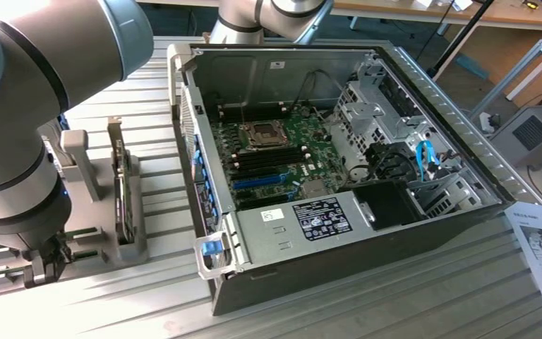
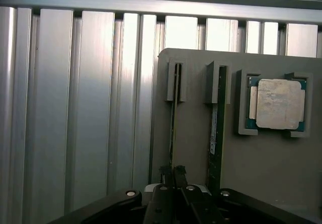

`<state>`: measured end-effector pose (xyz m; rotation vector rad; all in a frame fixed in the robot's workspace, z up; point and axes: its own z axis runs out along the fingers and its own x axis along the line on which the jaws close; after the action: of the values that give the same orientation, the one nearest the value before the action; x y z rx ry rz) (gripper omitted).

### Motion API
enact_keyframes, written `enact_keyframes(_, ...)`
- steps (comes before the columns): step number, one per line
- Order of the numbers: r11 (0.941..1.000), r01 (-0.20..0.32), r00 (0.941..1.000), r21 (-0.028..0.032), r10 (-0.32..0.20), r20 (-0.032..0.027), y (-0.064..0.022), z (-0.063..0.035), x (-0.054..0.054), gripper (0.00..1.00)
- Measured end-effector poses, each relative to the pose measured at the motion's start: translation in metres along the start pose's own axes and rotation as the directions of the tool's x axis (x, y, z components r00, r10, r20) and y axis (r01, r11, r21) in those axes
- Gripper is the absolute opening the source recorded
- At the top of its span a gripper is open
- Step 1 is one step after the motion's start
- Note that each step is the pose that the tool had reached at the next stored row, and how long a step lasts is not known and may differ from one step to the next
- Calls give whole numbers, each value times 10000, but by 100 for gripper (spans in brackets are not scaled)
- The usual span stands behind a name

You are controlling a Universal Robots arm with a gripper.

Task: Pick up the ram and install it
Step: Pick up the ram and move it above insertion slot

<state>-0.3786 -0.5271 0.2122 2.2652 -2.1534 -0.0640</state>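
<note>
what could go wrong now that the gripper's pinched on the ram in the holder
1. The gripper grips the ram only by its thin edge, so the stick might slip or tilt and jam in the holder slots if lifted.
2. The second stick stands close beside it in the next slot; a finger could catch or knock it.

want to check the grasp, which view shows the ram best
The wrist view: the ram runs edge-on from its slot in the holder to the jaws, shut on it. The exterior view shows the holder at its left, partly behind the arm, the ram hard to pick out.
</note>
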Motion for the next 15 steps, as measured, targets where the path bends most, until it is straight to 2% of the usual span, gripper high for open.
enact_keyframes(5, 10000, 0, 10000, 2, 0, 2, 0, -2, 0, 12)
enact_keyframes(15, 10000, 0, 10000, 1, 0, 0, 4, -96, -2, 12)
